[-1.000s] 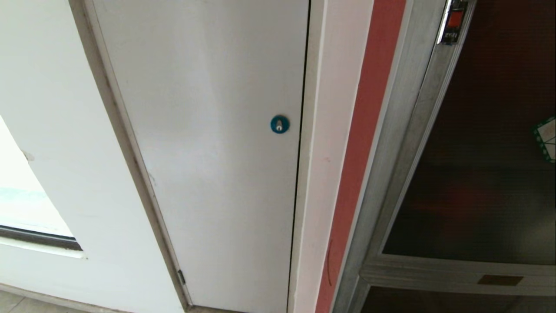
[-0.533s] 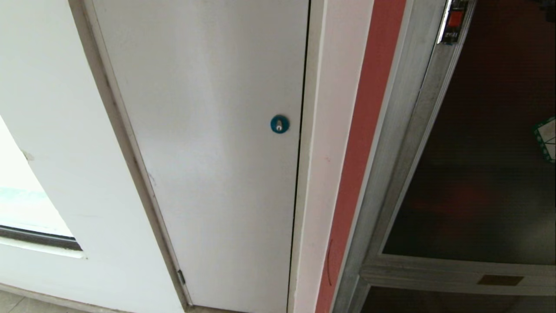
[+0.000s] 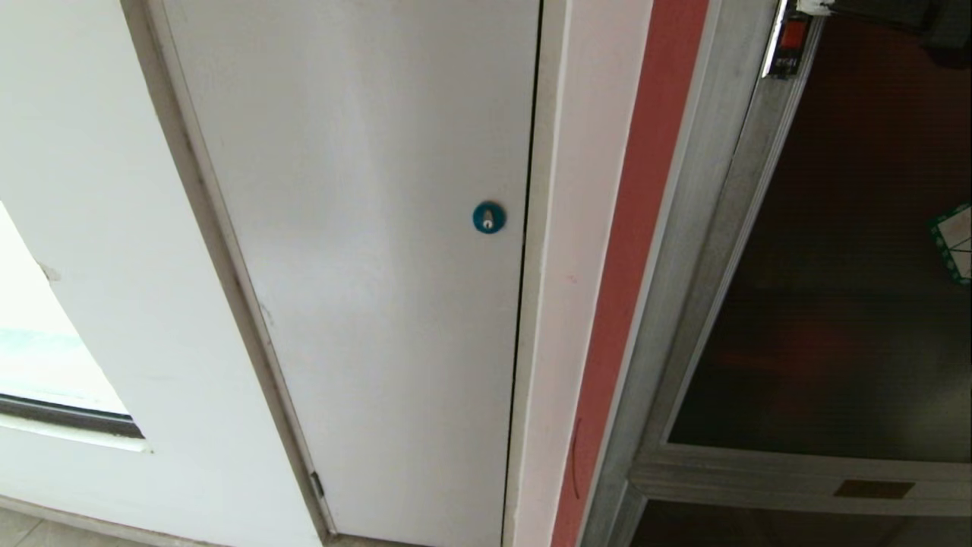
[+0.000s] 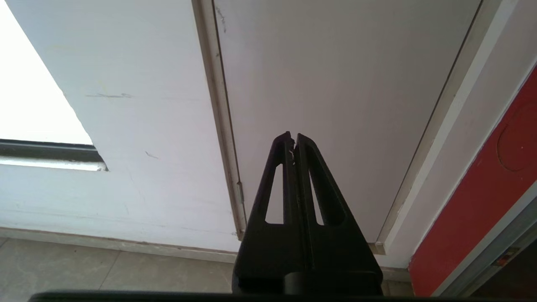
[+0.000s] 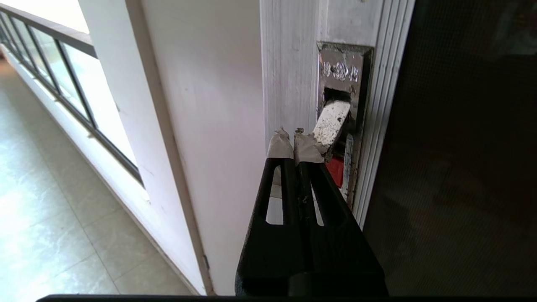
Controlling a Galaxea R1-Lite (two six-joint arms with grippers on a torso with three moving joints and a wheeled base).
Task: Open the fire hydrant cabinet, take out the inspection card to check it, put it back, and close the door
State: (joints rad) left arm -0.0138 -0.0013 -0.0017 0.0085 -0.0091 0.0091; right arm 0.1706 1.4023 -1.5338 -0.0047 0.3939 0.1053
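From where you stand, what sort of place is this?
Probably a building corridor: a fire hydrant cabinet with a tinted glass door set in the wall, a plain white door beside it, and tiled floor.

Door (image 3: 850, 251) glass dark brown, frame silver; latch tab (image 3: 794, 34) red; lock (image 3: 489, 217) blue.

Daylight is admitted from the window (image 3: 45, 357) at the far left of the head view, where the pane is blown out to near white; the same overexposure is seen in the left wrist view. The white door (image 3: 364, 251) is evenly and softly lit, with a faint shading toward its lower part. The tinted glass door (image 3: 843, 266) at the right is rendered very dark, with only a dim red glow seen through it. Straight edges stay practically straight toward the frame borders. In the right wrist view the floor (image 5: 50, 201) is washed by glare, and the latch (image 5: 342, 113) is sharp.
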